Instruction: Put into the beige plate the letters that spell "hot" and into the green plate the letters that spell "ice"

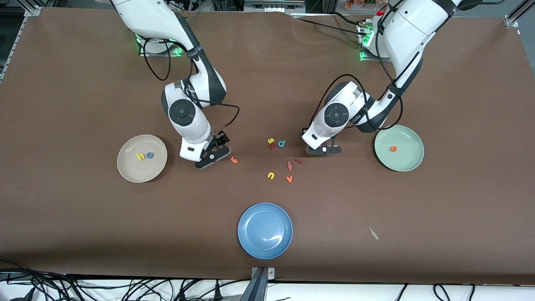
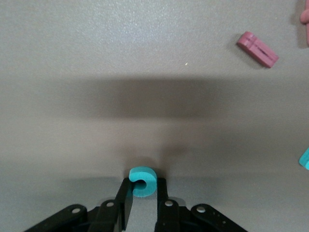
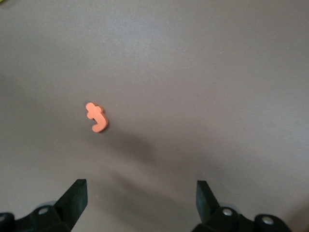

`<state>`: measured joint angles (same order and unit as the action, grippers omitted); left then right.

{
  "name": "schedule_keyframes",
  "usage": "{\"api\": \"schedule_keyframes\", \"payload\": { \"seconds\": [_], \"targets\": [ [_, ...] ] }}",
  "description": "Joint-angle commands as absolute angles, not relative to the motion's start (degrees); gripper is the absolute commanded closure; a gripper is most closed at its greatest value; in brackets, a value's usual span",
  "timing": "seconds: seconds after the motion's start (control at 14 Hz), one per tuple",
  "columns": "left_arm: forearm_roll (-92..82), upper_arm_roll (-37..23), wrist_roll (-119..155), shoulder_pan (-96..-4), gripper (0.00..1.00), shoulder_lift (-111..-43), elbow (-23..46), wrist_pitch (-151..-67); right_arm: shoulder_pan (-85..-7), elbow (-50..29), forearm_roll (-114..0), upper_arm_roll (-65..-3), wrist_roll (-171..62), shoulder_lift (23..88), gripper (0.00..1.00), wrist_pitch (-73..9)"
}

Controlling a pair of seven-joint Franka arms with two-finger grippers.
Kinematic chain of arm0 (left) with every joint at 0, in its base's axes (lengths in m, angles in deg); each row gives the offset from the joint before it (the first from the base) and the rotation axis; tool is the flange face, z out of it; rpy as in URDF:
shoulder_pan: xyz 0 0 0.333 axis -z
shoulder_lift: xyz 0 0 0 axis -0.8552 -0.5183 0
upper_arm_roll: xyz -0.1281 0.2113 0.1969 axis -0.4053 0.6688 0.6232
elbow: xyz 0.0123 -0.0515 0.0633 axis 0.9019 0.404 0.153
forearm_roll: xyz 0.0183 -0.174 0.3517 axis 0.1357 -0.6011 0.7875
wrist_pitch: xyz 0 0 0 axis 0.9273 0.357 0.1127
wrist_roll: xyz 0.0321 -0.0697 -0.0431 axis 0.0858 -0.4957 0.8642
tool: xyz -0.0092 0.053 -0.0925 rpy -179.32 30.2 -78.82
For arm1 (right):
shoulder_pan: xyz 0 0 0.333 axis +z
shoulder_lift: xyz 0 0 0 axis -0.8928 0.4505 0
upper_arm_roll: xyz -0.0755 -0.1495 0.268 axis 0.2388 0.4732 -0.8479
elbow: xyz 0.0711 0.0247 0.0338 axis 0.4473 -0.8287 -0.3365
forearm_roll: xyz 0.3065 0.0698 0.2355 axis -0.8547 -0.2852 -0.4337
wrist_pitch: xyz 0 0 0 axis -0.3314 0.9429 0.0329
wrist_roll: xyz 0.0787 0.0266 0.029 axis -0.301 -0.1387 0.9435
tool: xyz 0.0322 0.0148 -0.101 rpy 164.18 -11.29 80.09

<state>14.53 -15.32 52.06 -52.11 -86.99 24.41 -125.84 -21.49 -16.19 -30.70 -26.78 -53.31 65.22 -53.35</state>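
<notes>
In the left wrist view my left gripper (image 2: 143, 189) is low over the table middle, shut on the teal c (image 2: 143, 178). The c is hidden under that gripper (image 1: 324, 149) in the front view. The dark red i (image 1: 298, 160) lies a little nearer the camera. The orange e (image 1: 393, 148) rests in the green plate (image 1: 403, 161). The beige plate (image 1: 129, 167) holds the yellow h (image 1: 140, 156) and the blue o (image 1: 149, 155). My right gripper (image 1: 212, 155) stands open beside the orange t (image 1: 234, 159); nothing sits between its fingers (image 3: 77, 195).
Loose letters lie between the arms: a yellow s (image 1: 270, 141), a teal d (image 1: 281, 144), a yellow u (image 1: 271, 175), an orange v (image 1: 289, 179) and two dark red ones. A blue plate (image 1: 265, 246) sits near the front edge.
</notes>
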Motion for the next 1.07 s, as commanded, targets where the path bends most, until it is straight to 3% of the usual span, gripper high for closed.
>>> {"api": "schedule_keyframes", "payload": {
  "seconds": [0.0,0.36,0.5,0.64,0.86,0.93,1.0],
  "targets": [
    [16.58,-15.35,51.95,-52.72,0.84,-84.95,23.82,-123.85,-21.21,-8.17,-31.7,-28.68,-57.88,70.93,0.0,-52.6],
    [20.0,-15.26,44.06,-55.69,0.91,-80.63,15.14,-100.59,-21.03,-4.01,-31.35,-30.0,-60.45,75.42,0.0,-52.95],
    [20.01,-15.35,37.3,-59.64,0.91,-79.14,14.24,-95.81,-21.03,-4.01,-31.26,-30.0,-59.83,75.87,0.0,-53.65],
    [20.09,-15.35,32.19,-64.29,0.91,-78.69,14.86,-93.17,-21.12,-4.02,-30.91,-30.0,-58.61,75.96,0.19,-53.74],
    [23.14,-15.35,28.75,-69.14,0.9,-78.78,16.96,-92.81,-21.03,-4.1,-31.35,-30.0,-58.6,76.66,0.2,-55.05],
    [25.35,-15.44,26.04,-70.28,0.9,-78.78,17.58,-93.07,-20.95,-4.1,-31.26,-30.09,-58.51,77.09,0.27,-55.58],
    [25.54,-15.44,24.45,-71.43,0.9,-79.22,17.76,-93.51,-20.77,-4.02,-31.26,-30.09,-58.51,77.45,0.44,-55.76]
  ]
}}
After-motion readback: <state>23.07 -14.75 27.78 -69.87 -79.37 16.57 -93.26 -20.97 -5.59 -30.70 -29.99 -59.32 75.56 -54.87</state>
